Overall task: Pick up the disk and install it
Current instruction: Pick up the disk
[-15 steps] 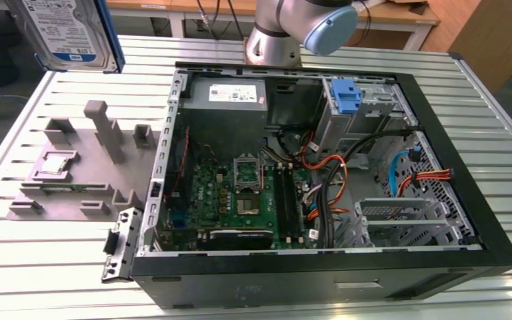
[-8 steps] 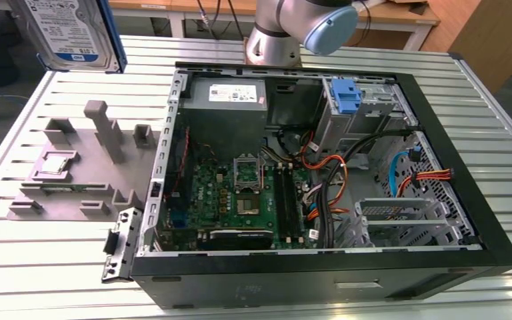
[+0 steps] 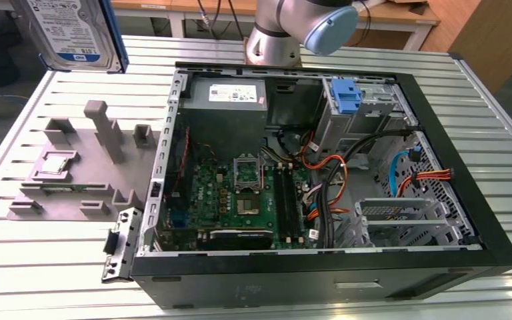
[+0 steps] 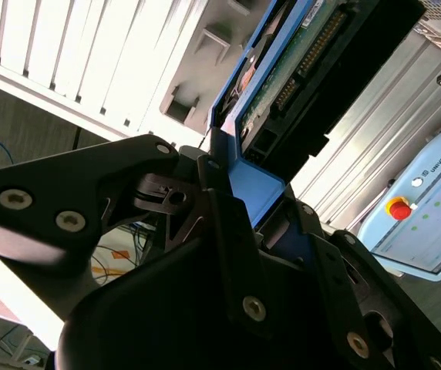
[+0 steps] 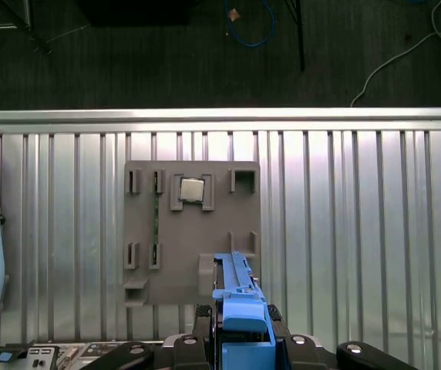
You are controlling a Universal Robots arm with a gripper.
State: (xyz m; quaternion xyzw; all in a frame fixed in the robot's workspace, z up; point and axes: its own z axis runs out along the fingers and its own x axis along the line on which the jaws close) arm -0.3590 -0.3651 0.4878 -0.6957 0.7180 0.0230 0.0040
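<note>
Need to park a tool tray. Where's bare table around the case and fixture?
Bare slats on the table: the near strip in front of the grey fixture plate, at the exterior view's left, and the strip beside the computer case, at the exterior view's right. Crowded: the plate's posts and slots, and the case interior, thick with cables.

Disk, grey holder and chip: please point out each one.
disk [image 3: 69, 28], exterior view, on its white label.
holder [image 5: 183, 245], first wrist view, on its bare grey plate.
chip [image 5: 192, 190], first wrist view, on its metal top.
</note>
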